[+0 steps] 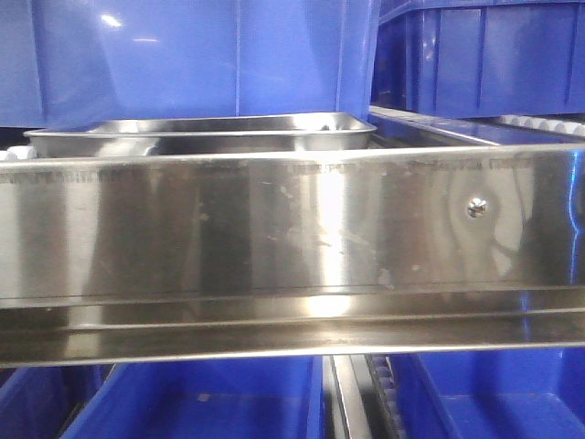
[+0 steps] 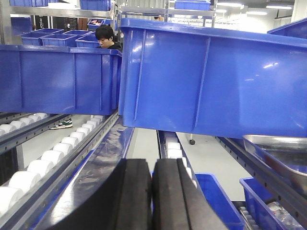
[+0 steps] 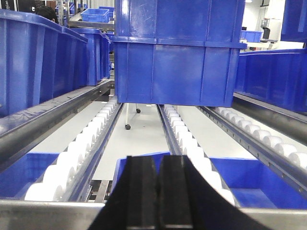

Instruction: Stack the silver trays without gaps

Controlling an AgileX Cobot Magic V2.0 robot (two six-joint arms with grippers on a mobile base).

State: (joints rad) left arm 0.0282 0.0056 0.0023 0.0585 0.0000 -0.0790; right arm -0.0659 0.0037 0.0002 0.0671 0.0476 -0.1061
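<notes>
A silver tray (image 1: 201, 134) sits behind the brushed-steel rail in the front view, only its rim and upper wall showing; I cannot tell if more than one is stacked there. A shiny tray corner (image 2: 283, 153) shows at the right edge of the left wrist view, under a blue bin. My left gripper (image 2: 151, 165) is shut and empty, low over the roller rack, left of that tray. My right gripper (image 3: 158, 163) is shut and empty, above the rack's front steel edge. No tray shows in the right wrist view. Neither gripper shows in the front view.
The brushed-steel rail (image 1: 292, 247) with a screw (image 1: 476, 208) fills the front view. Deep blue bins (image 2: 211, 81) (image 3: 175, 52) stand on white roller tracks (image 2: 48, 158) (image 3: 86, 148) ahead of both grippers. More blue bins (image 3: 268, 182) lie below. A person (image 2: 106, 37) stands far behind.
</notes>
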